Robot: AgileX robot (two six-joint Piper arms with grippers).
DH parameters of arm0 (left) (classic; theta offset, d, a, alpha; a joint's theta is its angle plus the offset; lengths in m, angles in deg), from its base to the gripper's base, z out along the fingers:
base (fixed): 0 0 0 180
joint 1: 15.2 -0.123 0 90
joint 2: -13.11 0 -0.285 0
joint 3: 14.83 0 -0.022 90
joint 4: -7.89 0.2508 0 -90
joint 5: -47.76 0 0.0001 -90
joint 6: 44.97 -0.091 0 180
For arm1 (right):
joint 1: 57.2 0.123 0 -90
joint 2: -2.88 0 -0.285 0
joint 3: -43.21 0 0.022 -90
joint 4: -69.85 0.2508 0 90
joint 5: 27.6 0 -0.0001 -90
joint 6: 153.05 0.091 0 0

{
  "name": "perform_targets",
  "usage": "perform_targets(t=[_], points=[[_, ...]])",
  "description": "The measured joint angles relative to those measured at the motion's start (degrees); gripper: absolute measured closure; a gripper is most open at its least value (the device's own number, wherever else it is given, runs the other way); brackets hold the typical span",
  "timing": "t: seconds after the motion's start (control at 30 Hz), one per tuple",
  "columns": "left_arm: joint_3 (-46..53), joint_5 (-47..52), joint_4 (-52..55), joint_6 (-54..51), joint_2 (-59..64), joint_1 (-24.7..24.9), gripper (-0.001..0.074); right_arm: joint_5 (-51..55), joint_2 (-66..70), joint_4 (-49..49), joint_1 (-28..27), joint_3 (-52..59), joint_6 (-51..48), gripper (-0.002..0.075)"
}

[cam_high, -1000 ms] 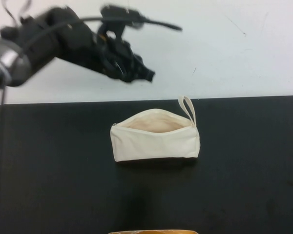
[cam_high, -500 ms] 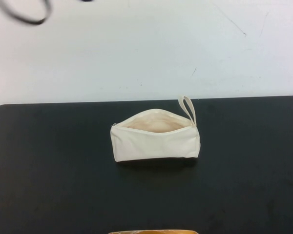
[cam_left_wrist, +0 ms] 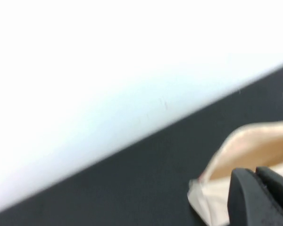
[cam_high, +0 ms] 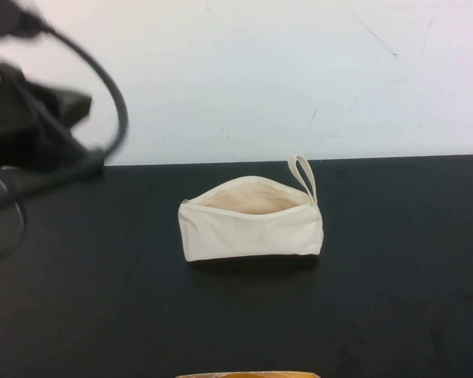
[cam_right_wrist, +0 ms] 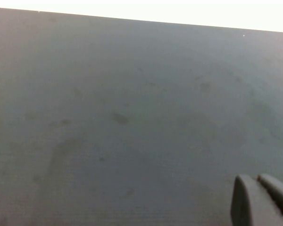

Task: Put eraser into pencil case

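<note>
The cream-white pencil case [cam_high: 251, 228] lies in the middle of the black mat with its zip open, beige lining showing and loop strap [cam_high: 303, 175] at its right end. It also shows in the left wrist view [cam_left_wrist: 245, 155]. The eraser is not visible in any view. My left arm [cam_high: 31, 126] is a dark blur at the far left, well away from the case. My left gripper [cam_left_wrist: 255, 174] has its fingers pressed together with nothing seen between them. My right gripper [cam_right_wrist: 257, 180] is shut and empty over bare black mat; it is out of the high view.
The black mat [cam_high: 102, 299] covers the near part of the table, with a white wall behind it. A tan-orange edge [cam_high: 248, 375] pokes in at the bottom of the high view. A loose black cable [cam_high: 110, 102] loops by the left arm.
The left arm reached in front of the white wall behind the case one second ago, left the high view, and now shows blurred at the far left. The pencil case has not moved.
</note>
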Motion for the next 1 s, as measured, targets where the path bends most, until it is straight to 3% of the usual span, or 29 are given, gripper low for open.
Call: perform_targets(t=[0.53, 0.87, 1.0], points=[[16.7, -1.0, 1.5, 0.0, -1.2, 0.2, 0.0735, 0.0, 0.0, 0.0, -0.1, 0.0, 0.0, 0.0727], [45.4, -36.3, -0.9, 0.4, -23.9, 0.0, 0.0736, 0.0, 0.0, 0.0, -0.1, 0.0, 0.0, 0.0727], [59.1, -41.9, -2.6, 2.8, -38.9, -3.4, 0.0736, 0.0, 0.0, 0.0, -0.1, 0.0, 0.0, 0.0727]])
